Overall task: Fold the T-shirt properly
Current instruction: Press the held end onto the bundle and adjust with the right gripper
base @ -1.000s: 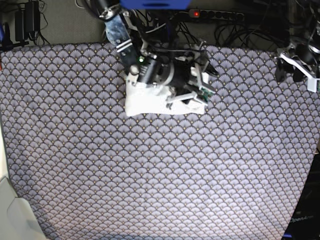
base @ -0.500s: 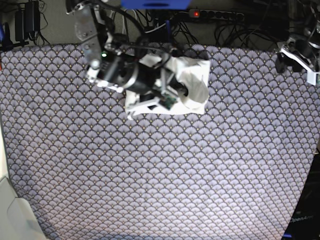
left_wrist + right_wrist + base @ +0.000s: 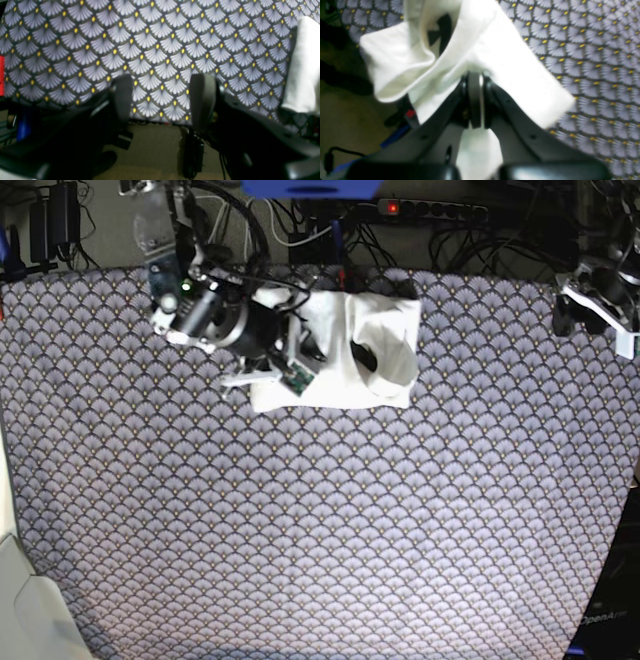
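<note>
Since the earlier frames, the right arm has swung from above the T-shirt (image 3: pixel 352 360) toward the left side of the base view, uncovering most of the folded bundle, and the right gripper (image 3: pixel 475 100) has gone from spread to fully closed.

Right gripper: the jaws are pressed together above the white fabric. In the right wrist view, a thin line of the cloth below shows between the two dark pads, and the T-shirt (image 3: pixel 495 55) spreads out directly ahead of the fingertips, with a curled collar or sleeve opening up and to the left of the tip. More fabric lies on the table beneath the jaws.

Left gripper (image 3: pixel 162 100): the jaws stand apart at a medium spread with nothing between them. Only the scallop-patterned tablecloth (image 3: pixel 155 45) shows through the gap. It sits at the table's far edge, well apart from the garment; a strip of white cloth (image 3: pixel 303 67) shows at the far right of the left wrist view.

T-shirt location: a compact white folded bundle lying on the tablecloth (image 3: pixel 320 530) near the far edge, its left side at the right gripper (image 3: pixel 290 370). The left gripper (image 3: pixel 590 305) hangs at the far right of the base view.
</note>
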Tool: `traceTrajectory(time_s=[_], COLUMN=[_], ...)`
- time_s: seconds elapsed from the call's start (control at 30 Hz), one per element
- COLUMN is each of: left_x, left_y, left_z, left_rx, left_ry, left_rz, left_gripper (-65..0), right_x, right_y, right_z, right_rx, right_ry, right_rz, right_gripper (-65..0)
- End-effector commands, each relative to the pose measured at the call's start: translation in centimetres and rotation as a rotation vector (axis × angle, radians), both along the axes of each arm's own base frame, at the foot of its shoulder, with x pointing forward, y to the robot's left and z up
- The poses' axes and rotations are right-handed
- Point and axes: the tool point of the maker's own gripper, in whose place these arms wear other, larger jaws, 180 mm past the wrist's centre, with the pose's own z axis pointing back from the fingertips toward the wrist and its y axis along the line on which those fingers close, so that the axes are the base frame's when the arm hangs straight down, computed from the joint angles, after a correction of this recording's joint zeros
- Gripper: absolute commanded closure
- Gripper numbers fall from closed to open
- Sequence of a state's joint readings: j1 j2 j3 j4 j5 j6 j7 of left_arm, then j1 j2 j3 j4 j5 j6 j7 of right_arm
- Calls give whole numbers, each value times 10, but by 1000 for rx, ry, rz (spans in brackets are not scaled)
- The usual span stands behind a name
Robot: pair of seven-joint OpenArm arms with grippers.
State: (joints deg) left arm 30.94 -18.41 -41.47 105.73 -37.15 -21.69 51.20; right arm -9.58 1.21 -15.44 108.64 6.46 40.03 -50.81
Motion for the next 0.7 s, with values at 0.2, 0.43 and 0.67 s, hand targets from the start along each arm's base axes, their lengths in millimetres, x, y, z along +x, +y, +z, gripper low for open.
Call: traceTrajectory(time_s=[0.2, 0.43, 0.67], left_x=[4, 4, 4], left_y=[3, 2, 2], left_z=[9, 9, 9], left_rx=[17, 13, 11], left_ry=[-28, -31, -31], left_rz=[-12, -9, -7], left_gripper=[-357, -357, -357], right_x=[-3, -19, 3], right_y=[31, 72, 73], right_z=[-12, -8, 5], right_rx=[61, 104, 105], right_ry=[59, 46, -13], right_rz=[41, 170, 176], right_gripper=[0, 0, 0])
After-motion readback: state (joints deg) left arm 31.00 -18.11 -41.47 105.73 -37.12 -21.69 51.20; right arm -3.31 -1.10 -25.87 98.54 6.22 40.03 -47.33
